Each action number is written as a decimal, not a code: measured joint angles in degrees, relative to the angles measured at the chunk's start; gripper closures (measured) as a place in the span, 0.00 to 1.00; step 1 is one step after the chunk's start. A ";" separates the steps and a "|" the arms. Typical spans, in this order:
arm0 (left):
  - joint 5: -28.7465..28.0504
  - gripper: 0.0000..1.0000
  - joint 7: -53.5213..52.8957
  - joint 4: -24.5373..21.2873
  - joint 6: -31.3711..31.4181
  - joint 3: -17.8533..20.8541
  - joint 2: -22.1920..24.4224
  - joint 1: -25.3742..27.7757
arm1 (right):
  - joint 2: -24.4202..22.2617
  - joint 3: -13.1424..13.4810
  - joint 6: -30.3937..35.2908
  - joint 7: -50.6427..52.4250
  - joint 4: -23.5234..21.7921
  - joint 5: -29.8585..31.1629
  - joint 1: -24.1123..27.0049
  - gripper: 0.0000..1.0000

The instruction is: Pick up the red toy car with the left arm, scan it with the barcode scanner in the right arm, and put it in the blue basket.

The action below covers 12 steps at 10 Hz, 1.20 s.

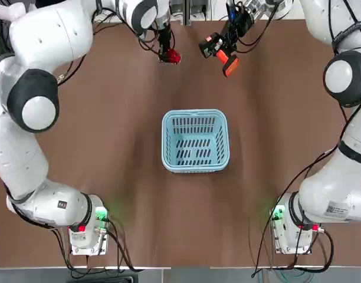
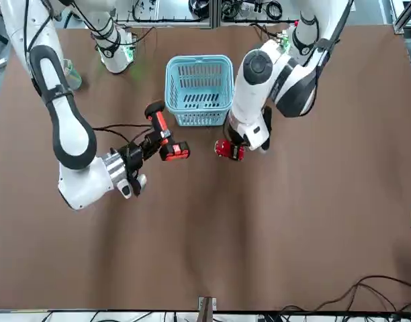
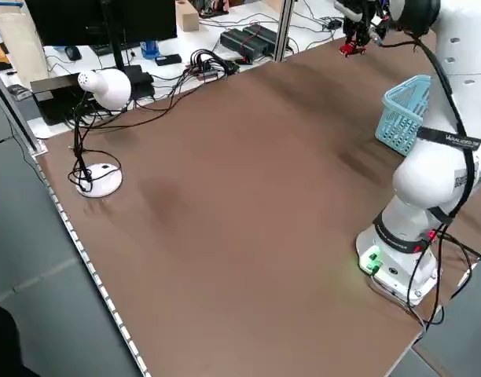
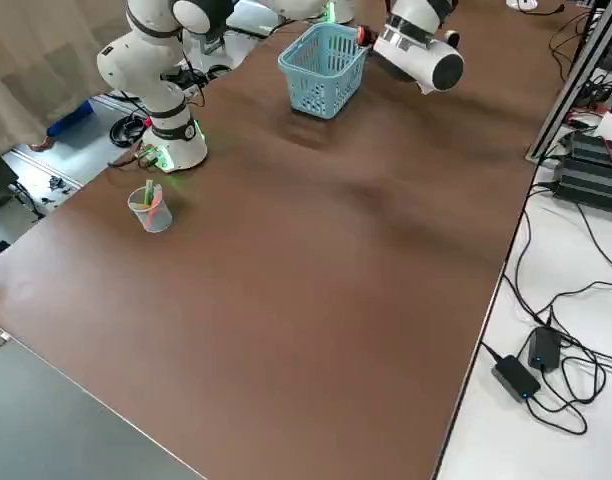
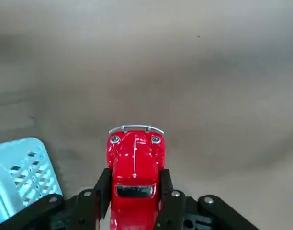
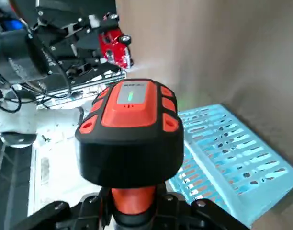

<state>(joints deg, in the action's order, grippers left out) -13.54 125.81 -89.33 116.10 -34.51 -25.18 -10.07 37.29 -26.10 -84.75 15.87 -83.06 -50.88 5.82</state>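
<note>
While the left gripper (image 1: 167,54) clamps the car (image 1: 170,56) above the bench (image 1: 110,147) beyond the basket (image 1: 195,141), the right gripper (image 2: 140,157) grips the scanner (image 1: 220,52) just beside it. Pickup is done; scanning seems underway, basketing remains.

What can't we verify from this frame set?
- Barcode on the red toy car: only its roof and hood show in the left wrist view; its underside faces away.
- Right gripper fingers on the barcode scanner: the scanner head fills the middle of the right wrist view.
- Contents of the clear cup in the right side view: too small.
- Blue basket in the left side view: partly behind an arm.
</note>
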 joint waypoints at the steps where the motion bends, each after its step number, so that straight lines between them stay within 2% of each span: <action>1: -0.21 0.56 1.26 0.97 0.00 -0.45 -0.71 -0.18 | 0.01 -0.58 0.30 0.23 -0.13 -0.81 0.05 0.63; 4: -0.23 0.56 3.70 2.23 -0.04 -0.72 -1.36 -1.70 | 0.04 -2.19 -0.50 1.32 -1.97 -4.32 -0.09 0.63; 7: -0.23 0.56 6.27 2.30 -0.04 -0.76 -2.10 -2.42 | 0.08 -2.35 -4.05 1.61 -2.45 -4.46 -0.24 0.63; 12: -0.03 0.56 7.20 2.98 -0.04 -0.76 -2.11 -2.39 | 0.08 -2.18 -5.73 1.80 -2.46 -2.22 -0.31 0.63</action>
<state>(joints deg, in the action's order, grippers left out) -13.57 133.01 -86.34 116.06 -35.27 -27.29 -12.46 37.37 -28.29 -90.48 17.67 -85.53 -53.10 5.51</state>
